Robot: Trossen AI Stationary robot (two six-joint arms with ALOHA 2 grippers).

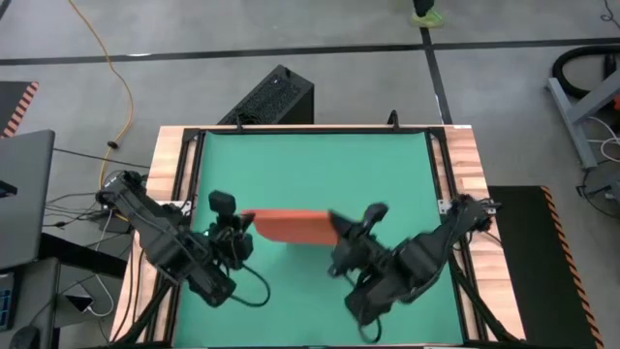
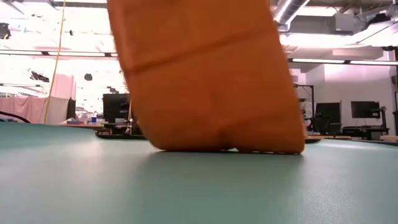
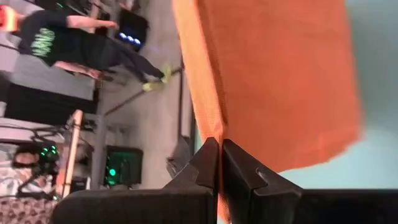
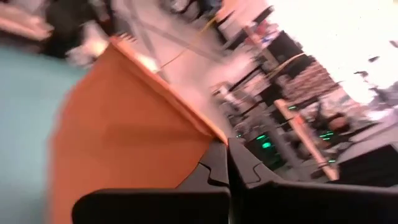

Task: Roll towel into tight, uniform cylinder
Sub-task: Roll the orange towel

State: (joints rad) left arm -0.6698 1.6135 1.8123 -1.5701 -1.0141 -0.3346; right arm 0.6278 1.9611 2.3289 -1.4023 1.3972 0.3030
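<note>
2 grippers, left gripper (image 1: 239, 225) and right gripper (image 1: 344, 229), jaws clamped on soft, light towel (image 1: 291, 226) corners; limp cloth sags, best held along edges.

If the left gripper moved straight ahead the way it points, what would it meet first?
The towel: the left gripper is shut on its edge, and the cloth hangs directly ahead. Depth beyond is unclear.

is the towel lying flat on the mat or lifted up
Lifted. The towel hangs with only its lower edge on the green mat, pinched at its corners by the shut left gripper and right gripper.
</note>
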